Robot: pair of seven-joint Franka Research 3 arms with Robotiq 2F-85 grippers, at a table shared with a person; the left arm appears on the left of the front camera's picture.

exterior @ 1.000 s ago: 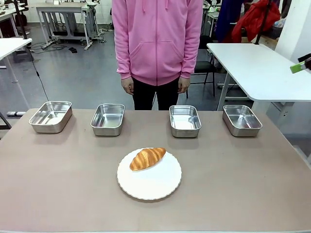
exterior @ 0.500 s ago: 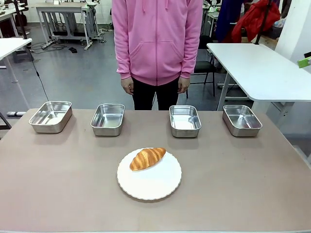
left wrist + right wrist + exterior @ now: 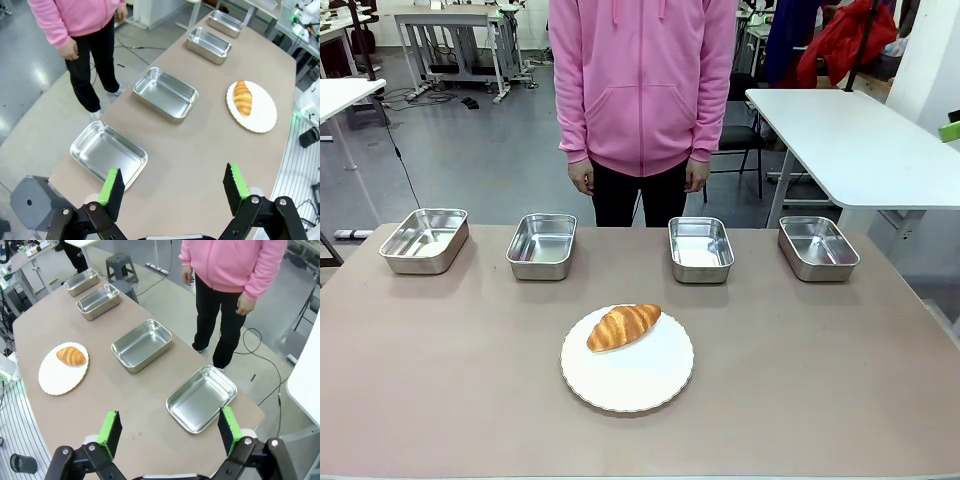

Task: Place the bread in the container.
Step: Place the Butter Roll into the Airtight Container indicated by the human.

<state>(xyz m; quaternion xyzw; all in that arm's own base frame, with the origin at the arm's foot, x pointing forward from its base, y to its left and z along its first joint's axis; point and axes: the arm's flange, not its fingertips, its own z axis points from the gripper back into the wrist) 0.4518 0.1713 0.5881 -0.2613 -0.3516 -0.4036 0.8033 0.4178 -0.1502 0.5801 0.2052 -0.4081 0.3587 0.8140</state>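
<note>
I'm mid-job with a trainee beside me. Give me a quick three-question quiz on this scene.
1. How many steel containers line the far side of the table?
2. The bread lies: A on the white plate; B in a container; C on the bare table.
3. True or false: the left gripper and the right gripper have their jaws shut.
Key: 1 four; 2 A; 3 false, both open.

beyond the plate [image 3: 640, 385], the person [image 3: 645, 90] is cut off above the shoulders by the top edge, lower legs hidden behind the counter [image 3: 820, 380]. far right of the plate, a green pad [image 3: 951, 131] of the right gripper [image 3: 169, 412] is cut by the picture's edge.
</note>
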